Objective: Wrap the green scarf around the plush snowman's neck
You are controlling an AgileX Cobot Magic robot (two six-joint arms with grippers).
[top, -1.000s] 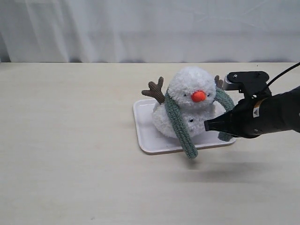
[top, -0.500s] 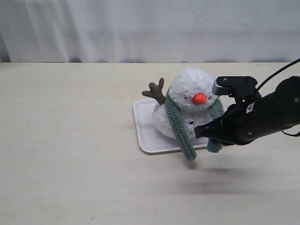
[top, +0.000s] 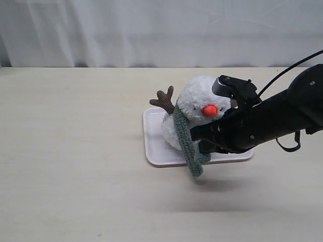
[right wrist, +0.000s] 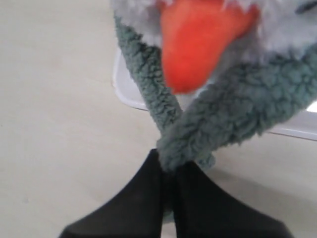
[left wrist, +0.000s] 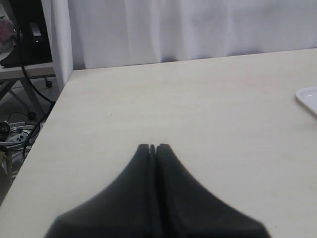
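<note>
The right gripper (right wrist: 168,171) clamps an end of the green scarf (right wrist: 237,114) just beside the plush snowman (top: 194,98); the left gripper (left wrist: 153,147), well apart, sits closed, empty.

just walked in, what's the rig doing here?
The right gripper is shut on one end of the green scarf, holding it across the front of the plush snowman, below its orange nose and over the scarf's other hanging end. The snowman sits on a white tray on the table. The left gripper is shut, empty, off to the side.

White tray (top: 154,137) on pale table (top: 75,176)
</note>
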